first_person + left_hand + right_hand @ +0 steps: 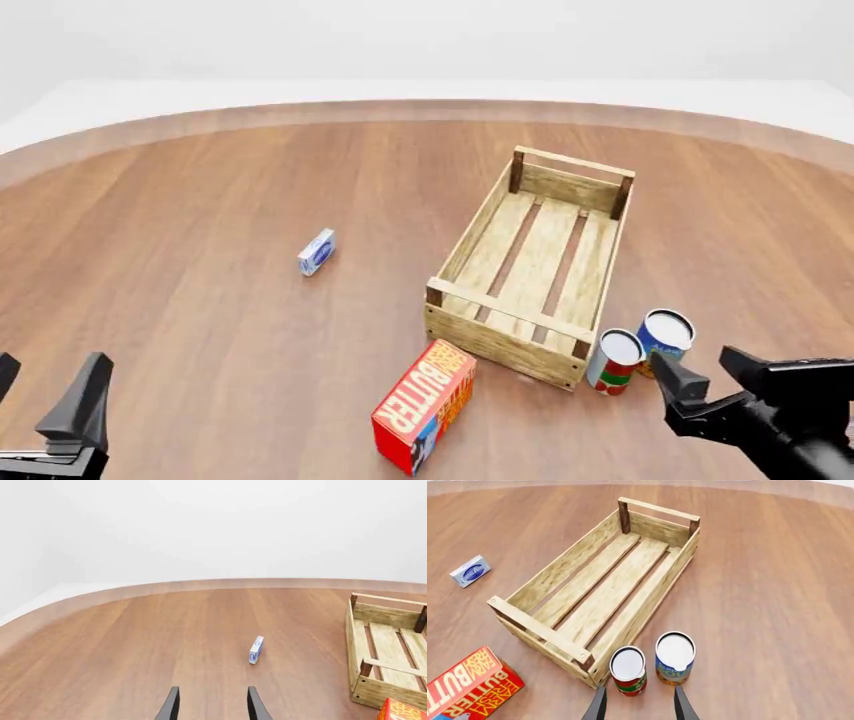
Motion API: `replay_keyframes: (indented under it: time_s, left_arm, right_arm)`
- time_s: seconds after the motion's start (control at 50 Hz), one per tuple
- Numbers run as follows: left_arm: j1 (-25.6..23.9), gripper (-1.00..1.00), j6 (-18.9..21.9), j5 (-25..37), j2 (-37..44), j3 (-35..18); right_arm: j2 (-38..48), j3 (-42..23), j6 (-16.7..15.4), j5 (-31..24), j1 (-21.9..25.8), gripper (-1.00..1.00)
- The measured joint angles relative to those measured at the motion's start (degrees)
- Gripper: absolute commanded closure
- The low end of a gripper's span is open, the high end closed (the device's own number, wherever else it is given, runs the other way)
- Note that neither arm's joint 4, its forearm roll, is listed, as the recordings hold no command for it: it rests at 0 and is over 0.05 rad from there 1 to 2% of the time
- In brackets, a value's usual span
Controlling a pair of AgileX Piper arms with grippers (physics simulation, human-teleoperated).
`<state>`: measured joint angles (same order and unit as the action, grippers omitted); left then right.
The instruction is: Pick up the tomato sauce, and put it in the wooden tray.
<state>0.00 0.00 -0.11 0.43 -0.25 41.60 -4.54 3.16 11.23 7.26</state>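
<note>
The tomato sauce is a small can with a red, white and green label, standing upright against the near right corner of the wooden tray. In the right wrist view the tomato sauce sits just ahead of my open right gripper, close to its fingertips, with nothing held. From the front, the right gripper hovers a little right of and nearer than the can. My left gripper is open and empty at the near left, far from both. The wooden tray holds nothing.
A blue-and-yellow can stands close to the tomato sauce on its right. A red butter box stands near the tray's near left corner. A small blue-and-white box lies left of the tray, ahead of the left gripper.
</note>
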Motion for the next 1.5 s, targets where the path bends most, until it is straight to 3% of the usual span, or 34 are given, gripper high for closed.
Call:
replay_keyframes:
  time_s: [0.74, 1.5]
  left_arm:
    - [0.00, -1.00, 0.00, 0.00, 0.00, 0.00]
    - [0.00, -1.00, 0.00, 0.00, 0.00, 0.00]
  right_arm:
    - [10.97, -7.39, -5.82, -4.01, -0.02, -1.00]
    - [18.22, -9.44, -6.92, -2.40, 0.82, -1.00]
